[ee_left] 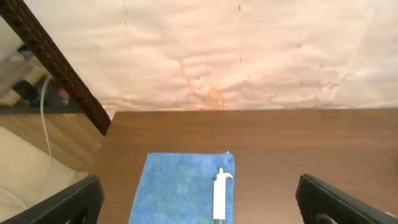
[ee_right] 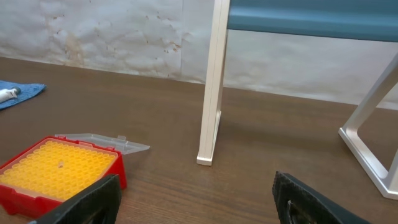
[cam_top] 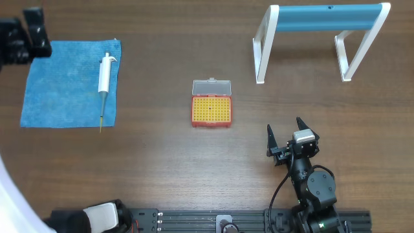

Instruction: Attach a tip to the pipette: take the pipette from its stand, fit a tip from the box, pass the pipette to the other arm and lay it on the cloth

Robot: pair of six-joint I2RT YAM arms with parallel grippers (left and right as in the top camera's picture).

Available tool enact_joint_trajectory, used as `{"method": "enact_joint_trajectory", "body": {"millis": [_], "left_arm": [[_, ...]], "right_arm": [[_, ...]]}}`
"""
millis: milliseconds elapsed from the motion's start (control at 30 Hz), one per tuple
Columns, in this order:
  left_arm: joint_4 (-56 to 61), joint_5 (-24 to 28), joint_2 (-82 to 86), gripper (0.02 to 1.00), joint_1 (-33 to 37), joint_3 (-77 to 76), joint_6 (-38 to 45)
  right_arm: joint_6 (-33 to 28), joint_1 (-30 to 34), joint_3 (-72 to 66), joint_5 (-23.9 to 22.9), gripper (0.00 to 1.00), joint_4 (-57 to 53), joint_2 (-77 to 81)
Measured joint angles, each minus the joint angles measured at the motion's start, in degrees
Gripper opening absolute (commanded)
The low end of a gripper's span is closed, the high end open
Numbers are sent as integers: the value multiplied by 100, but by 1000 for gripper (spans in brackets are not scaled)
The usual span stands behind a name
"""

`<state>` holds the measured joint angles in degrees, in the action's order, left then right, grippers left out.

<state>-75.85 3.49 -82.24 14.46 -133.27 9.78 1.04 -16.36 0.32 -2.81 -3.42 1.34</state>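
I see the pipette (cam_top: 103,74) lying on the cloth (cam_top: 58,84), not touching my left gripper (ee_left: 199,190), its jaws spread wide. The right gripper (cam_top: 284,124) also has its jaws apart, beside the tip box (cam_top: 211,110).

The bench (cam_top: 162,168) under the tip box (cam_top: 211,111) looks like dark wood grain, smooth, with a low satin sheen. The tip box is plastic: a glossy red base, a matt yellow grid and a clear, shiny lid. Well to the left of the tip box, the cloth (cam_top: 58,84) is blue, soft, nappy and matt. The pipette (cam_top: 104,74) on it is smooth white plastic. To the right beyond the tip box, the stand (cam_top: 323,16) has smooth white legs, metal by the look, and a matt blue top bar. My right end effector (cam_top: 284,123) is matt black plastic. The wall (ee_right: 112,31) behind the tip box is pale, rough and mottled.
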Motion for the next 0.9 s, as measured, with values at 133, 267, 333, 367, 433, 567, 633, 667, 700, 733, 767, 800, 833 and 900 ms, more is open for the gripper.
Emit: {"method": "enact_joint_trajectory", "body": {"millis": [133, 267, 333, 367, 433, 567, 633, 667, 700, 733, 767, 800, 833, 900], "left_arm": [[-7, -2, 330, 998, 0, 0, 0], [-175, -70, 743, 998, -52, 127, 2], [-11, -90, 1145, 998, -168, 476, 0], [306, -87, 1530, 998, -275, 866, -50], [1185, -90, 2264, 998, -426, 1676, -170], [3213, -90, 3698, 998, -691, 3853, -535], [4483, -90, 4553, 998, -817, 5423, -815], [4964, -87, 4872, 1000, -848, 6052, -942], [5600, -81, 5187, 998, -859, 6717, -1051], [5978, -66, 5499, 998, -868, 7331, -1128], [6415, -22, 5906, 998, -868, 8133, -1209], [6832, 46, 6168, 998, -868, 8706, -1259], [7073, 114, 6358, 998, -868, 9134, -1294], [7689, 271, 6789, 998, -868, 10096, -1333]], "right_arm": [[0, 0, 0, 0, 803, 0, 0], [0, 0, 0, 0, 803, -2, 0], [0, 0, 0, 0, 803, 0, 0], [0, 0, 0, 0, 805, -2, 0], [0, 0, 2, 0, 803, 0, 0], [0, 0, 2, 0, 805, -2, 0], [2, 0, 2, 0, 803, 0, 0], [2, 0, 2, 0, 803, -4, 0], [2, 0, 4, 0, 803, 0, 0], [2, 0, 4, 0, 803, -2, 0], [2, 0, 4, 0, 803, -4, 0], [4, 0, 4, 0, 803, -2, 0], [13, 0, 4, 0, 803, -4, 0], [15, 0, 4, 0, 803, -4, 0]]}}
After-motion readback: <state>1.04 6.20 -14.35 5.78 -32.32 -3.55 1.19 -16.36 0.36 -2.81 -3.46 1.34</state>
